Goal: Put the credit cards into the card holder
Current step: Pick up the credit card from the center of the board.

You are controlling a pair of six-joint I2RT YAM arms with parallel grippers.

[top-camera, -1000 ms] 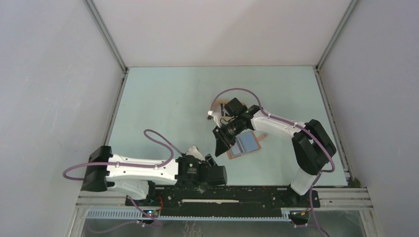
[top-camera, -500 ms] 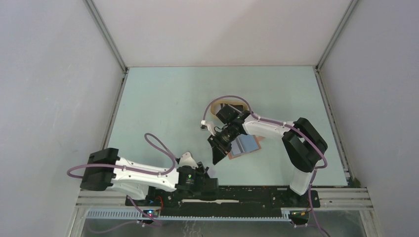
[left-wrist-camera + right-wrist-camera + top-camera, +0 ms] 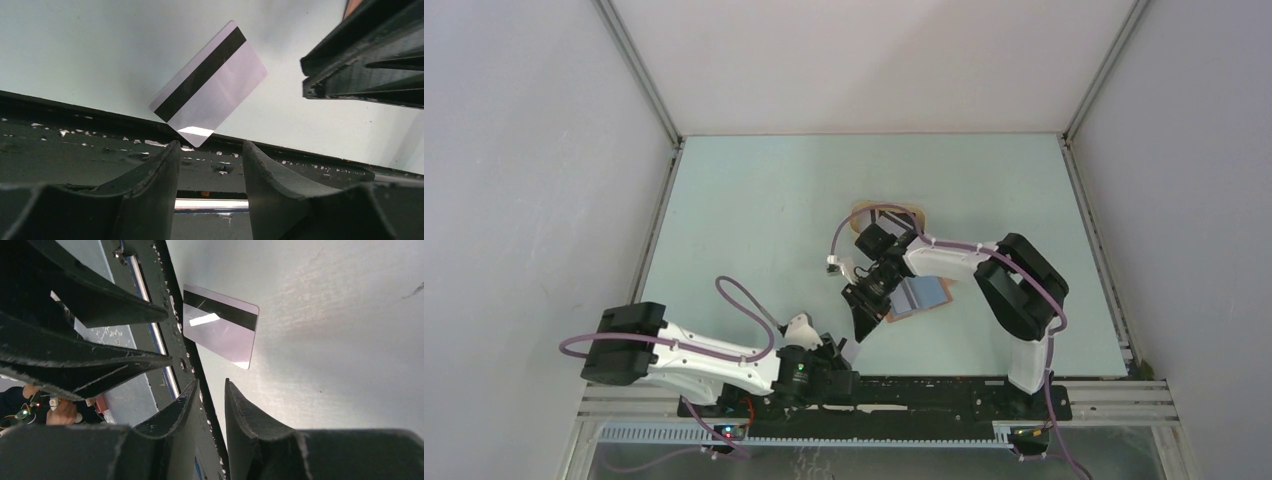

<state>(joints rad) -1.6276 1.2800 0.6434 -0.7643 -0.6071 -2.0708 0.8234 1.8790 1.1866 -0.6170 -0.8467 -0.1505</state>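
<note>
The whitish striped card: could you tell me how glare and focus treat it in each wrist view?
Left wrist view: the whitish plastic card with a dark stripe is sharp, with a glare patch at its near corner, while the left gripper looks soft. Right wrist view: a glare streak beside the stripe, another at one corner.

Your credit card (image 3: 207, 85): whitish with one black stripe. At 2 o'clock from it, your card holder (image 3: 921, 294): reddish-brown edge, light blue pockets. Beneath both, the table (image 3: 764, 200): pale aqua.
</note>
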